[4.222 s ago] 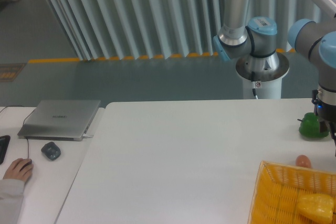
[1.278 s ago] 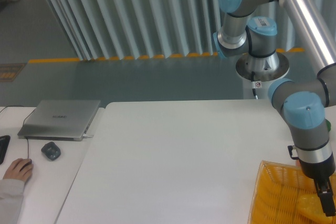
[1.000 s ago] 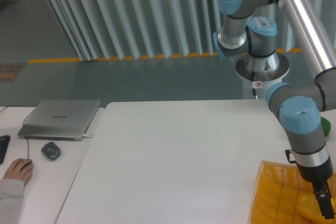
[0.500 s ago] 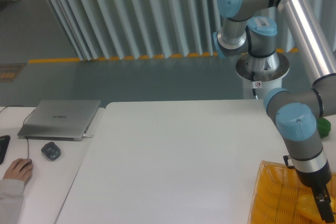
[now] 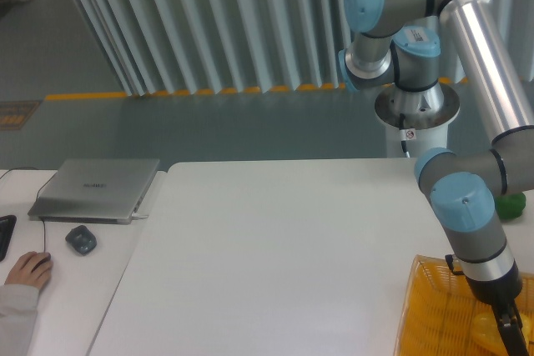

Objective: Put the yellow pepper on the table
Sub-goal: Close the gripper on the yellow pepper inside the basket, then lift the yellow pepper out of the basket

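Arm bent down into yellow basket (image 5: 434, 314), tool (image 5: 511, 338) over yellow pepper (image 5: 486, 331), grip unclear

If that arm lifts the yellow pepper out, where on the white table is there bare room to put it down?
The table is bare from its left edge, beside the laptop, across to the basket. The right side is crowded: the arm reaches into the basket over the yellow pepper, and a green pepper sits behind it.
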Motion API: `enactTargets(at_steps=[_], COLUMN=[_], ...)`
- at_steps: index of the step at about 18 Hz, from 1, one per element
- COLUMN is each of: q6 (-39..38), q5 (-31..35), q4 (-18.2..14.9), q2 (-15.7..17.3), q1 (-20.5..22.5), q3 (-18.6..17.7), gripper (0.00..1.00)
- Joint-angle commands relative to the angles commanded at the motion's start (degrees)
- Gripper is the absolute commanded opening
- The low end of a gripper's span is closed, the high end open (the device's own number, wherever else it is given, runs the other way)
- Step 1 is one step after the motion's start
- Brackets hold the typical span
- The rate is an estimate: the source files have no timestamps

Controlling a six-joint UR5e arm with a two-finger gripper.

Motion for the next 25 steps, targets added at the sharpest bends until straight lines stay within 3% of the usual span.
enactTargets(at_steps=[3,4,7,15,20,25], q6=[-1.1,-1.8,-2.8,-9.0,-8.8,-7.7], q5=[0.0,0.0,-0.1,-3.2,-2.9,-2.1], q4=[0.0,0.0,0.0,-0.5,-1.4,-10.0], q2=[0.1,0.1,0.3,6.9,16.1,26.6], q1=[-0.1,-0.1,-0.1,-0.1,0.2,1.4], q3=[0.0,0.1,0.0,-1.8,-11.0,-20.0], gripper=[0.66,0.64,0.63,0.63,0.63,0.63])
